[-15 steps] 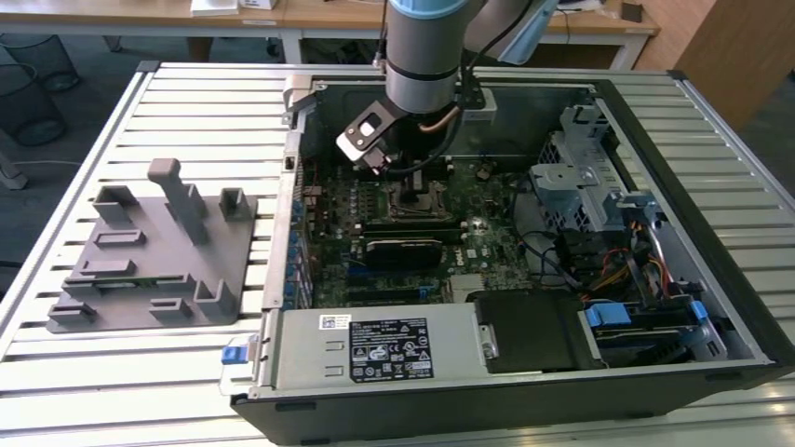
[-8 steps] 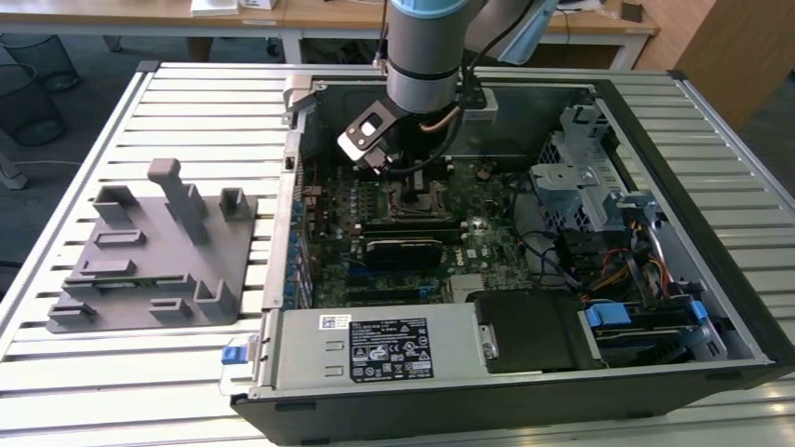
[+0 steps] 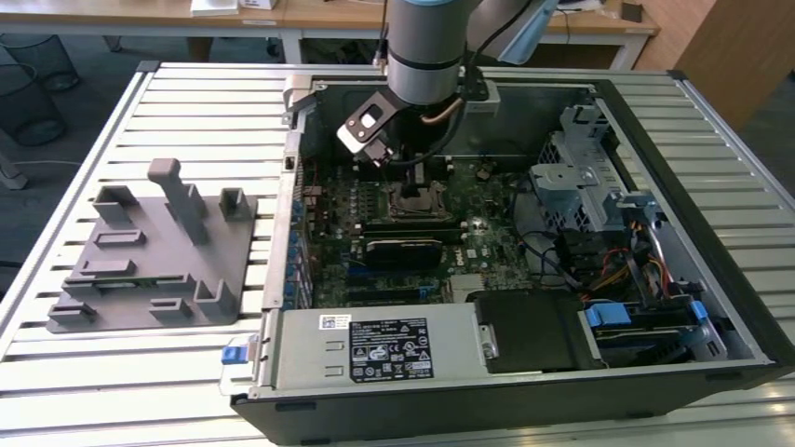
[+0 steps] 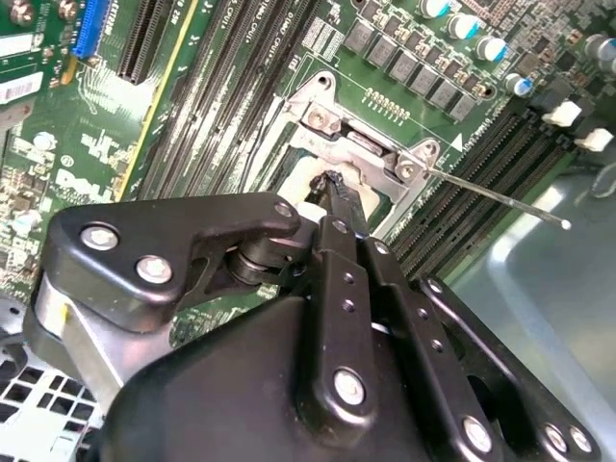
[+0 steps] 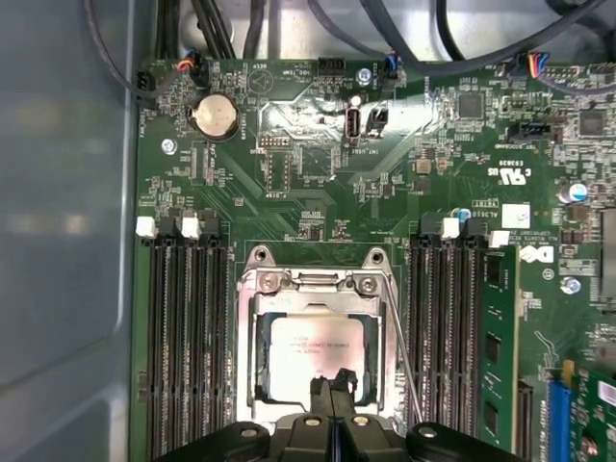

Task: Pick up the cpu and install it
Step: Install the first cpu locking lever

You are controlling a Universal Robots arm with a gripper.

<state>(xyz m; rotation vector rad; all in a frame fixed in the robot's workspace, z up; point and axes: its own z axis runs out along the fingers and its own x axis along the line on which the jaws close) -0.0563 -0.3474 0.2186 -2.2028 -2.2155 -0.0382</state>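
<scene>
Seating looks to be the step in hand: the cpu lies flat in the socket, at twelve o'clock from the black ribbed block in the exterior view. The gripper, closed on nothing, has its tips at the chip's edge. Whatever follows calls for gentle, straight motion.

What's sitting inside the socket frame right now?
The cpu lies flat inside the socket frame. The gripper covers one edge; whatever lies beneath the chip is hidden.

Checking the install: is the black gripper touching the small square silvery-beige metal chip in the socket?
Cannot tell. In the first wrist view the gripper overlaps the edge of the cpu, which hides any contact or gap.
</scene>
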